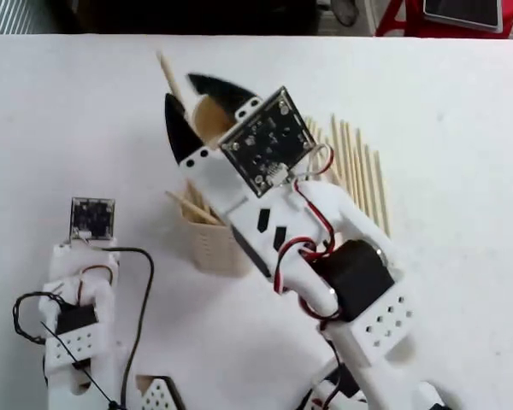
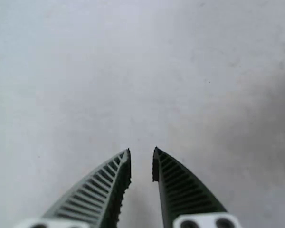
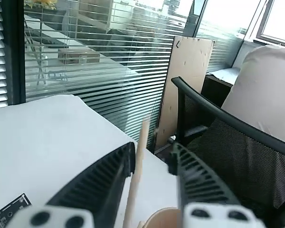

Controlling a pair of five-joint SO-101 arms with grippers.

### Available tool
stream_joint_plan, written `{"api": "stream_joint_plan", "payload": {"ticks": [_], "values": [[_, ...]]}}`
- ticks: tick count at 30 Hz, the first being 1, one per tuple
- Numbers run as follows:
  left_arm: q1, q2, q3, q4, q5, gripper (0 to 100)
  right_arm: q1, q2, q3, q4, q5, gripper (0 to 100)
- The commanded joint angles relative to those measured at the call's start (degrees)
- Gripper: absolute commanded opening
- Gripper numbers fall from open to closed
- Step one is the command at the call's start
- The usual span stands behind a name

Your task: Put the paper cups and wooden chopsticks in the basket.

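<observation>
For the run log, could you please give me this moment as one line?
right gripper: open, chopstick and paper cup between fingers | basket: under right arm | left gripper: open, over table | loose chopsticks: on table

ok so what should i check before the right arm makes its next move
1. Right gripper open: ok, its jaws stand apart.
2. Chopstick let go: cannot tell; it stands between the jaws, close against one finger.
3. Basket in place under the right arm: ok, with chopsticks poking out of it.
4. Paper cup inside the basket: cannot tell; just its rim shows by the right gripper.
5. All chopsticks collected: not ok, loose chopsticks lie in a row on the table.
6. Left gripper out of the way: ok, slightly open over bare table.
</observation>
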Motion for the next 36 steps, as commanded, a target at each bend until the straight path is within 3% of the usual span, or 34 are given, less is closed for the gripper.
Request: {"api": "stream_joint_plan", "payload": {"ticks": [1, 5, 7, 10, 13, 20, 23, 27, 36], "values": [[-0.5, -0.9, -0.1, 0.1, -0.7, 10, -0.2, -0.1, -1.7, -1.3, -0.3, 20.0], [-0.5, -0.9, -0.1, 0.1, -0.7, 10, 3.0, -0.2, -2.2, 2.4, 0.6, 15.4], [-0.5, -0.9, -0.1, 0.1, -0.7, 10, 6.6, -1.2, -2.9, 8.5, 5.2, 13.5], [-0.5, -0.9, -0.1, 0.1, -0.7, 10, 14.9, -3.9, -3.0, 19.3, 11.6, 12.9], [-0.5, -0.9, -0.1, 0.1, -0.7, 10, 23.7, -7.2, -3.0, 27.4, 12.3, 13.0], [-0.5, -0.9, -0.1, 0.1, -0.7, 10, 45.9, -4.9, -1.6, 39.4, 22.9, 13.0], [-0.5, -0.9, -0.1, 0.1, -0.7, 10, 53.3, 2.2, 1.6, 38.1, 29.3, 13.0], [-0.5, -0.9, -0.1, 0.1, -0.7, 10, 56.9, 15.2, 5.4, 33.4, 35.5, 13.0], [-0.5, -0.9, -0.1, 0.1, -0.7, 10, 58.9, 42.5, 5.6, 21.9, 36.6, 13.1]]}}
